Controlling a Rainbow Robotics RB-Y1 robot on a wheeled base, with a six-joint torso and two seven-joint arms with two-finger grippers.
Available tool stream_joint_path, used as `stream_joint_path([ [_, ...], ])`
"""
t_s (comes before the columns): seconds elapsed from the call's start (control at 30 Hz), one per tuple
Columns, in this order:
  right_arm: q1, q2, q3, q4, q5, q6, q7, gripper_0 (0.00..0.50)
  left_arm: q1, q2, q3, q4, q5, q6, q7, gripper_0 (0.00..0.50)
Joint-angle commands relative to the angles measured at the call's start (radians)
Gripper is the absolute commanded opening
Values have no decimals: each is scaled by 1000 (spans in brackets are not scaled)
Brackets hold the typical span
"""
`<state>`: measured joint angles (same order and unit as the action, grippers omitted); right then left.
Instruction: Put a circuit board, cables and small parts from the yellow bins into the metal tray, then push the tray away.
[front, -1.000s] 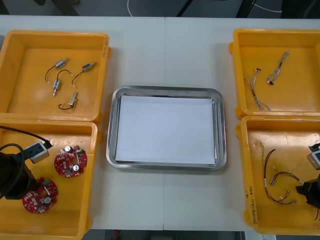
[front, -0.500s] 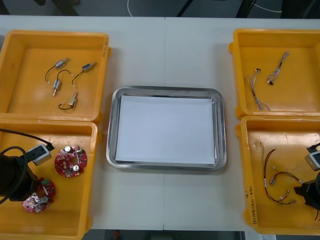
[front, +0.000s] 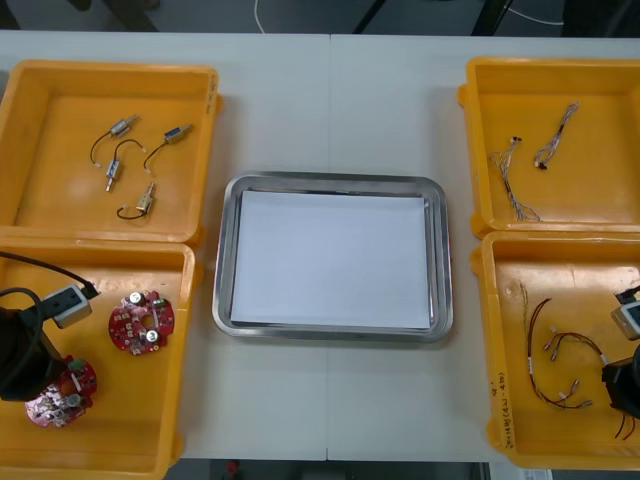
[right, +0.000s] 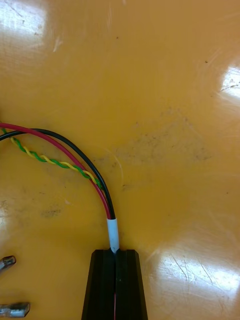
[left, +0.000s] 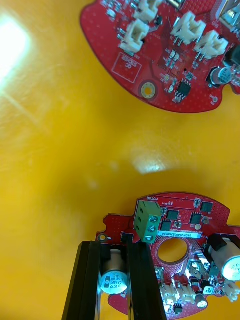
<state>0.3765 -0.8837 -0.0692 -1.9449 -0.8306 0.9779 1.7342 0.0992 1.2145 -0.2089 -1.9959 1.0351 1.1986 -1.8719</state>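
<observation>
Red board (front: 58, 394) dragged to the left, left gripper (left: 114, 249); right gripper (right: 116, 253) pinching cable (right: 112, 232).

- Front camera: above my arms, facing steeply down, whole table (front: 330, 90) in frame.
- Left wrist camera: close over a bin (left: 60, 150); shares the gripped board (left: 182, 220) with front.
- Right wrist camera: equally close; shares the cable (right: 75, 156).

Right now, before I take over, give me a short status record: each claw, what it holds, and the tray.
left claw: in the near left yellow bin, shut on a round red circuit board at its capacitor
spare board: flat in the same bin, apart from the claw
right claw: in the near right yellow bin, shut on the white-sleeved middle of a red and black cable
metal tray: white inside, nothing loaded yet
</observation>
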Motion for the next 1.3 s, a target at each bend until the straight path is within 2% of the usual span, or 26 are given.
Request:
stream_joint_path([
  [0.03, 28, -34, -37, -5, -19, -8, 13, 0, -18, 40, 92, -49, 31, 61, -76, 0],
  [0.17, 27, -37, -81, -32, -27, 19, 16, 0, -18, 23, 141, -69, 45, 95, -75, 0],
  [0.3, 27, -41, -166, -98, -47, 110, 7, 0, -33, -27, 209, -100, 56, 165, -64, 0],
  [0.4, 25, -41, -242, -152, -68, 202, 1, 0, -67, -59, 230, -116, 62, 219, -49, 0],
  [0.57, -1, -43, -382, -201, -179, 350, 1, 0, -145, -104, 237, -123, 59, 299, -21, 0],
  [0.67, -13, -43, -442, -218, -206, 415, -2, 0, -190, -132, 237, -123, 60, 342, -4, 0],
  [0.83, -51, -50, -515, -227, -213, 528, -4, 0, -271, -178, 235, -124, 60, 420, 25, 0],
  [1.0, -143, -54, -558, -230, -217, 659, -12, 0, -362, -216, 212, -156, 65, 495, 143, 0],
  [1.2, -274, -60, -555, -244, -229, 778, -18, 0, -518, -236, 59, -215, 45, 530, 418, 0],
  [1.3, -324, -61, -540, -243, -232, 821, -19, 0, -569, -254, -1, -221, 26, 530, 497, 0],
])
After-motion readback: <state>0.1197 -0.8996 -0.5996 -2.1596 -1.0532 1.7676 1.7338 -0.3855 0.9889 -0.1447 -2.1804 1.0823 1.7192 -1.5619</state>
